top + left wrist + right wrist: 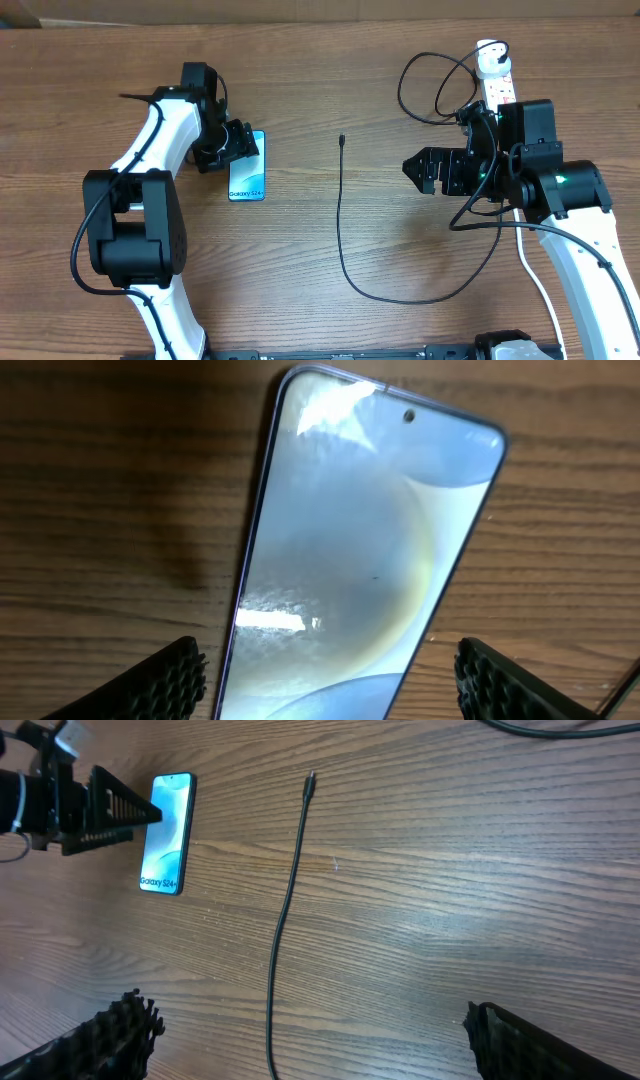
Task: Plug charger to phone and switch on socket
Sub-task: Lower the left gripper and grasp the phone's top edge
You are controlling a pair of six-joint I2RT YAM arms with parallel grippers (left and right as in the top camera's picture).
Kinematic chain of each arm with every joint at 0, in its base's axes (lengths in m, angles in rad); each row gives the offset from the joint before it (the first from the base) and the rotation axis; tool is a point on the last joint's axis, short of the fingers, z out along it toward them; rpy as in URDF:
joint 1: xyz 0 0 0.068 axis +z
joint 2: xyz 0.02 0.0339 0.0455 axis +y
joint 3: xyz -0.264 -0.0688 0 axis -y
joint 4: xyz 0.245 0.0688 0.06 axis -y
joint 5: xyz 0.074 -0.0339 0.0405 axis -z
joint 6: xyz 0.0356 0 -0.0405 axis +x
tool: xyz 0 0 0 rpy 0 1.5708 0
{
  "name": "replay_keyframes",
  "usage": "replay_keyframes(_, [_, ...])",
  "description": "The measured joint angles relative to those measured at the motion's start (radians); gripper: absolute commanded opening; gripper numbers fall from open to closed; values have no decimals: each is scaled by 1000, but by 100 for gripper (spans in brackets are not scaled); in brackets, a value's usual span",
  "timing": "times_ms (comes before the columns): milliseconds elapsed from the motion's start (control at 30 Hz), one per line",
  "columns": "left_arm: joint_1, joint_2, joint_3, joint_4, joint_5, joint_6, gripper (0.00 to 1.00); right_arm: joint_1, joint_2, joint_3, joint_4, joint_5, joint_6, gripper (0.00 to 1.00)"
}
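Your left gripper (pixel 238 147) straddles the phone (pixel 247 167), fingers apart
Your right gripper (pixel 415 170) hangs near the charger (pixel 340 220), fingers spread wide

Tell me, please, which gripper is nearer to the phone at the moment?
Left. The left gripper is right at the phone, its open fingers on either side of it; the right gripper hangs far off, beyond the charger cable.

A brown wooden table (pixel 300 90) is seen. Its top is covered with dark grain lines, and light is thrown back from it.
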Motion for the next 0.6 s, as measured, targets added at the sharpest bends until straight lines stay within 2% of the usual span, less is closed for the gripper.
replay_keyframes(600, [0, -13, -104, 121, 43, 82, 77, 0, 0, 0, 0, 0, 0, 100])
